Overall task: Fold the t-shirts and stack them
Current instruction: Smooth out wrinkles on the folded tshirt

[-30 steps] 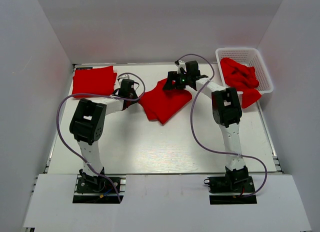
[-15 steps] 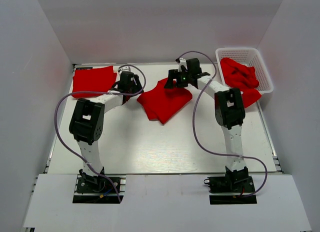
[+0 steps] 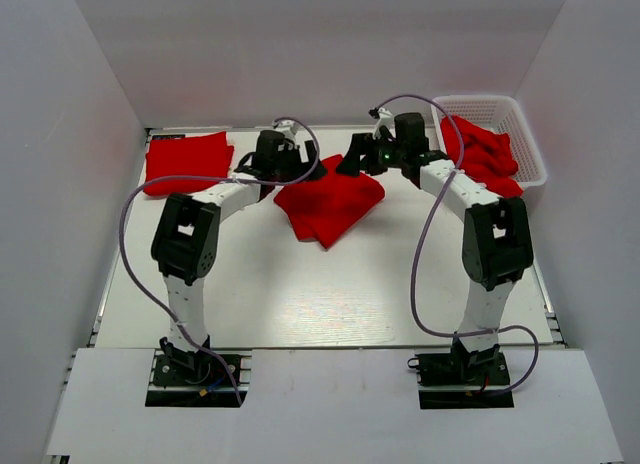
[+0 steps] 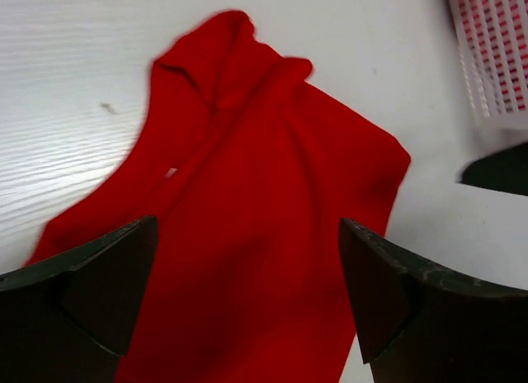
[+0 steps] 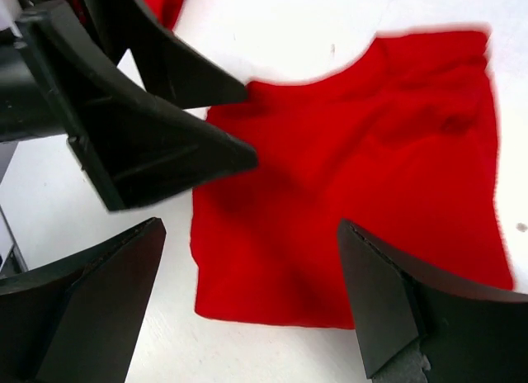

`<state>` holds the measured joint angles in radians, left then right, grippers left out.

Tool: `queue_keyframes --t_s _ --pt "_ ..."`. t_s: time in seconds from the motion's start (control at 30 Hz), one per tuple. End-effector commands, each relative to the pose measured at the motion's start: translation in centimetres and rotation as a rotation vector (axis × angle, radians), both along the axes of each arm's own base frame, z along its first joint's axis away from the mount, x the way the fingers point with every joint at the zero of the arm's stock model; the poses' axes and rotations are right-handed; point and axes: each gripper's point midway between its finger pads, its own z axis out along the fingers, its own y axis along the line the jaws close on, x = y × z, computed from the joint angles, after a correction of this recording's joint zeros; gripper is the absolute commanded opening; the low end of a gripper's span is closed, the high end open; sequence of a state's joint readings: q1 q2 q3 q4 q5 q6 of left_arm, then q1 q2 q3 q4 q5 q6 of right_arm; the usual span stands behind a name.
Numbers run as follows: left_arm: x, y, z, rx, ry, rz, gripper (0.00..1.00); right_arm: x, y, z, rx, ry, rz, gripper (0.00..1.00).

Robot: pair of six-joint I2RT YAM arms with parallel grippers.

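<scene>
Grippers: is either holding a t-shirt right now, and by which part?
Nothing is held. The left gripper and right gripper both stand open above the middle folded t-shirt, which lies flat on the table.

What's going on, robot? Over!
Left gripper open, right gripper open, both empty above the middle shirt. Shirt folded, flat on table. One folded shirt far left, more shirts in basket. Grippers close together.

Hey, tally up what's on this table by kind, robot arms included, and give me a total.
Red t-shirt bundles: 3, namely the folded bundle at far left, the folded bundle in the centre and the crumpled heap in the basket; shirts per bundle cannot be told.
White lattice basket: 1
Robot arms: 2, the left arm and the right arm.
Total: 6
</scene>
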<state>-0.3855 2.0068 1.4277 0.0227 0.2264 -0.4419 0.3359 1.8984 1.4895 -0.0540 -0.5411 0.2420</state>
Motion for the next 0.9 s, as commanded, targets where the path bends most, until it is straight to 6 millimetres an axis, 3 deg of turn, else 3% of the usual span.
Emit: queue_keyframes --t_s 0.0,0.07,0.1,0.17,0.2,0.23,0.27,0.33,0.4,0.43,0.53,0.63,0.67,0.73,0.8,0.83,0.87 --pt "-1.1 -3.9 -0.4 -0.068 0.013 -0.152 1.0 -0.3 0.6 -2.5 0.064 0.089 0.026 0.9" --pt "-1.2 -3.9 -1.8 -0.068 0.045 -0.146 1.0 -0.2 0.3 -3.9 0.079 0.128 0.021 0.9" --pt "-1.5 -3.9 -3.4 -0.064 0.084 -0.139 1.0 -0.3 0.3 -4.5 0.079 0.144 0.019 0.9" --pt "-1.8 -3.5 -5.1 -0.052 0.12 -0.122 1.0 -0.2 -0.2 -6.9 0.075 0.197 0.006 0.9" --pt "-1.9 -2.4 -6.8 -0.028 0.154 -0.09 1.0 -0.4 -0.5 -8.2 0.08 0.23 0.003 0.9" --pt "-1.8 -2.3 -6.8 -0.028 0.156 -0.074 1.0 -0.4 -0.7 -9.0 0.077 0.247 -0.003 0.9" --pt "-2.0 -1.1 -8.1 -0.004 0.178 -0.039 1.0 -1.2 -1.3 -11.4 0.073 0.313 -0.017 0.9" --pt "-2.3 0.3 -9.5 0.032 0.21 0.005 1.0 -0.8 -2.5 -12.4 0.085 0.318 -0.042 0.9" --pt "-2.2 1.3 -10.3 0.069 0.218 0.05 1.0 -1.9 -3.3 -15.2 0.061 0.368 -0.066 0.9" --pt "-2.6 1.7 -10.9 0.09 0.228 0.051 1.0 -1.7 -4.1 -15.7 0.057 0.38 -0.086 0.9" --pt "-2.4 2.3 -11.4 0.1 0.231 0.054 1.0 -2.5 -5.0 -18.0 0.035 0.423 -0.097 0.9" --pt "-2.2 2.2 -11.5 0.12 0.21 0.022 1.0 -2.6 -5.3 -18.6 0.036 0.438 -0.101 0.9" --pt "-1.3 1.4 -10.1 0.1 0.167 -0.005 1.0 -2.7 -5.3 -18.6 0.037 0.436 -0.097 0.9" --pt "-0.6 0.7 -9.8 0.114 0.127 -0.069 1.0 -2.4 -5.5 -17.8 0.029 0.411 -0.109 0.9" --pt "0.6 -0.5 -7.8 0.1 0.072 -0.136 1.0 -3.5 -5.8 -18.3 0.008 0.418 -0.12 0.9" --pt "1.5 -1.0 -6.7 0.103 0.034 -0.161 1.0 -4.2 -5.8 -17.3 0.009 0.405 -0.129 0.9" --pt "1.8 -1.6 -5.6 0.089 0.006 -0.191 1.0 -5.7 -6.1 -18.1 0.006 0.439 -0.134 0.9"
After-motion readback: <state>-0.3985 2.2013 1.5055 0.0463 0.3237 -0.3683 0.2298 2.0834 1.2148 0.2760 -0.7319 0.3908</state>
